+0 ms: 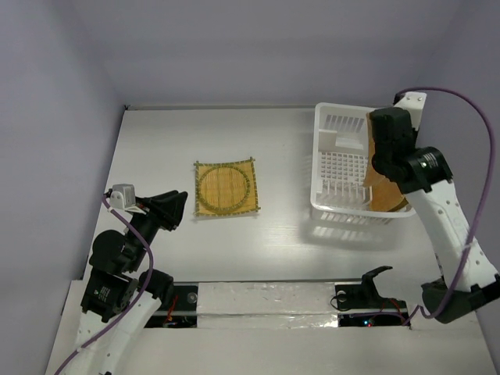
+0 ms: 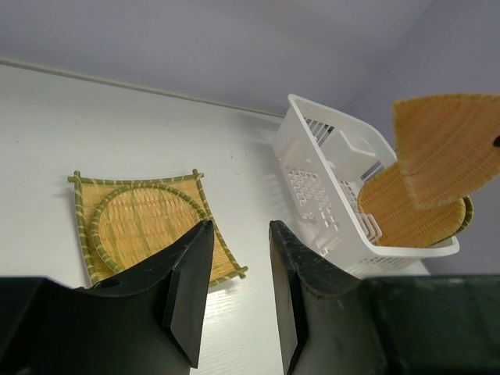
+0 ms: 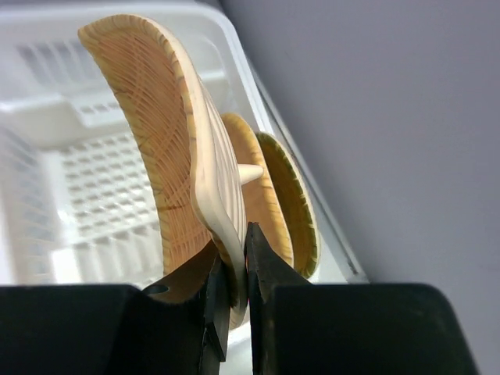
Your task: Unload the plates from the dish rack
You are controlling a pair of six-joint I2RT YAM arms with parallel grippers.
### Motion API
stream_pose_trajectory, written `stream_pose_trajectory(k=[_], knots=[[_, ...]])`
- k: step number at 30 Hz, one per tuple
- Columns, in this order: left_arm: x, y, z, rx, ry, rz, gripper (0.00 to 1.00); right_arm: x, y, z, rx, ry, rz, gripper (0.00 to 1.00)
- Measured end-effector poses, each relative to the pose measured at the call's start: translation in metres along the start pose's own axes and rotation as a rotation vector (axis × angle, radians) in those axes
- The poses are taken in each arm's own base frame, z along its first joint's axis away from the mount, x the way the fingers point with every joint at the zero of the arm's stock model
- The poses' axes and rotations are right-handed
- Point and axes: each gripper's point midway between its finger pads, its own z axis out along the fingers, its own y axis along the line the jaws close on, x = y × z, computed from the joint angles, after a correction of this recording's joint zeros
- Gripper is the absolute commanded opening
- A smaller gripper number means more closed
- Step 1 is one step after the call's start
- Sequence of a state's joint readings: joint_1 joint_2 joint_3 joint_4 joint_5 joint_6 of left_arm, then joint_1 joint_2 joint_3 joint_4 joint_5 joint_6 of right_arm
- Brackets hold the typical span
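Observation:
The white dish rack [image 1: 319, 160] stands at the table's right; it also shows in the left wrist view [image 2: 312, 152] and the right wrist view [image 3: 70, 180]. My right gripper [image 3: 237, 262] is shut on the edge of a fan-shaped woven plate [image 3: 172, 141], held upright above the rack's right side [image 2: 449, 144]. Two rounded plates [image 3: 266, 187] [image 3: 301, 207] lean in the rack behind it [image 1: 384, 197]. A square plate with green trim [image 1: 226, 187] lies flat at mid-table [image 2: 144, 226]. My left gripper [image 1: 173, 208] is open and empty, just left of the square plate [image 2: 240, 225].
A small white inner compartment [image 1: 348, 141] sits at the rack's back. Grey walls close the table at the left, back and right. A white rail [image 1: 273, 301] runs along the near edge between the arm bases.

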State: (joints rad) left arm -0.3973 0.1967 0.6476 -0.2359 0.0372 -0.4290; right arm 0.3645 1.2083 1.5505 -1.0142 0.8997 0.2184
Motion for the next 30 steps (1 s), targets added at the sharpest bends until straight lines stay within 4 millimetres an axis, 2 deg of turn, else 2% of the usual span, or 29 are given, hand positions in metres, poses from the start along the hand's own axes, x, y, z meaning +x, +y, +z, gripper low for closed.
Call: stream_pose_trajectory(k=[2,5,7,10,13,17,20,21,25,27,30], knots=[[0.0,0.0,0.0,-0.002,-0.001,0.0,0.32,-0.013,-0.006,-0.017,-0.047,-0.055,0.061,0.0],[-0.001,0.001,0.0,-0.007,-0.003,0.001,0.32,-0.029,-0.004,-0.045,-0.169,-0.137,0.155,0.0],[-0.001,0.003,0.001,-0.013,-0.004,0.001,0.32,-0.038,0.007,-0.061,-0.279,-0.18,0.224,0.0],[-0.002,0.004,0.001,-0.021,-0.007,0.002,0.32,-0.046,0.04,-0.08,-0.465,-0.221,0.316,0.0],[-0.002,0.006,0.001,-0.027,-0.01,0.002,0.32,-0.044,0.094,-0.093,-0.682,-0.215,0.404,0.0],[-0.001,0.008,0.003,-0.036,-0.006,0.002,0.32,-0.02,0.198,-0.104,-0.955,-0.093,0.459,0.0],[0.0,0.009,0.004,-0.042,-0.002,0.003,0.32,0.017,0.279,-0.108,-1.086,0.052,0.449,0.0],[0.0,0.009,0.004,-0.045,-0.001,0.003,0.32,0.031,0.299,-0.108,-1.113,0.097,0.451,0.0],[0.0,0.01,0.005,-0.049,0.001,0.003,0.33,0.08,0.36,-0.12,-1.215,0.281,0.474,0.0],[0.0,0.011,0.005,-0.051,0.0,0.003,0.33,0.093,0.38,-0.125,-1.246,0.34,0.5,0.0],[0.0,0.011,0.005,-0.052,-0.001,0.003,0.33,0.101,0.398,-0.128,-1.274,0.395,0.554,0.0]])
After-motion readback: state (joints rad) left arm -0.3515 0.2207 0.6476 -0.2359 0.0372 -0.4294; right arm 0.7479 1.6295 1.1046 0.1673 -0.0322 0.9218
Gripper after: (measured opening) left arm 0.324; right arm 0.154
